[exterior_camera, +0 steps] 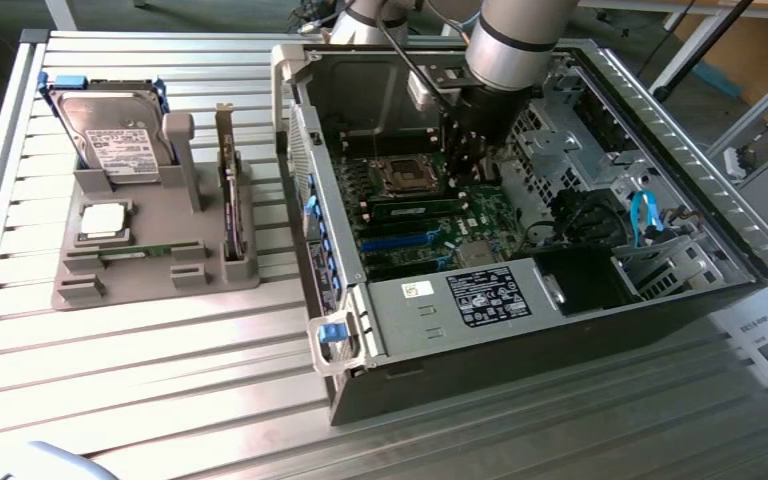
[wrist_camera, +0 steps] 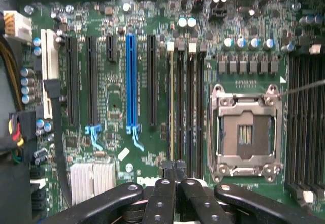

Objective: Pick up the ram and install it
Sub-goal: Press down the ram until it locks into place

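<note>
The arm reaches down into the open computer case (exterior_camera: 357,70) on the bench (exterior_camera: 131,390), with the tool (wrist_camera: 173,170) low over the motherboard (wrist_camera: 117,82). In the wrist view its two fingertips (wrist_camera: 167,169) are pressed together with no gap between them, right at the end of the memory slots (wrist_camera: 184,107) beside the empty processor socket (wrist_camera: 246,132). A ram (exterior_camera: 418,209) stick lies seated in a slot on the board, just near of the socket in the exterior view. The tool does not have hold of it; the fingers look closed on nothing. On the exterior view's left, well apart from the case, a grey holder (exterior_camera: 144,270) carries a hard drive (exterior_camera: 111,135), a square processor chip (exterior_camera: 104,220) and an upright expansion card (exterior_camera: 231,200)
</note>
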`<act>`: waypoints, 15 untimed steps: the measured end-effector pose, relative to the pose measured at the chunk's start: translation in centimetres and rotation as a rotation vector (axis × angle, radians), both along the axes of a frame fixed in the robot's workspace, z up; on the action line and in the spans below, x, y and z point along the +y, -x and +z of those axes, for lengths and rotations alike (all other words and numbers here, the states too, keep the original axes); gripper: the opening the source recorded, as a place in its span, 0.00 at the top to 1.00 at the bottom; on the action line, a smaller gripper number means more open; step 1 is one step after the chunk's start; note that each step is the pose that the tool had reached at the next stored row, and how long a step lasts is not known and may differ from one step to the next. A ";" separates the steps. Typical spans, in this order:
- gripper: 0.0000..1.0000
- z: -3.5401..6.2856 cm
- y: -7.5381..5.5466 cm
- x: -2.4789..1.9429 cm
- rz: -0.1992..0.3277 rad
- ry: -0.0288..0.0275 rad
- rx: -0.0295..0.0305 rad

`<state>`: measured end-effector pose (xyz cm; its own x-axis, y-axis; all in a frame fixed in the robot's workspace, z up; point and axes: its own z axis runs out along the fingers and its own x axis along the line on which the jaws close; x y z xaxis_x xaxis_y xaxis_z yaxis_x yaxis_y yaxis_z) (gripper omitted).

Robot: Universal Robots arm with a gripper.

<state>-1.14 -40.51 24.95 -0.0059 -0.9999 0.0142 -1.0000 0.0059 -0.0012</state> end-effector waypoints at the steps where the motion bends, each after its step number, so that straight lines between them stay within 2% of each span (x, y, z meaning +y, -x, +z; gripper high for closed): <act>1: 0.90 -0.01 0.2 0.00 0.000 -0.0001 -0.0001; 10: 0.90 -0.05 2.2 0.00 0.000 0.0000 -0.0001; 15: 0.90 -0.05 2.7 0.00 0.000 0.0001 -0.0001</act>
<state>-3.80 -40.51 24.90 -0.0059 -0.9999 0.0143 -1.0000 0.0059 -0.0013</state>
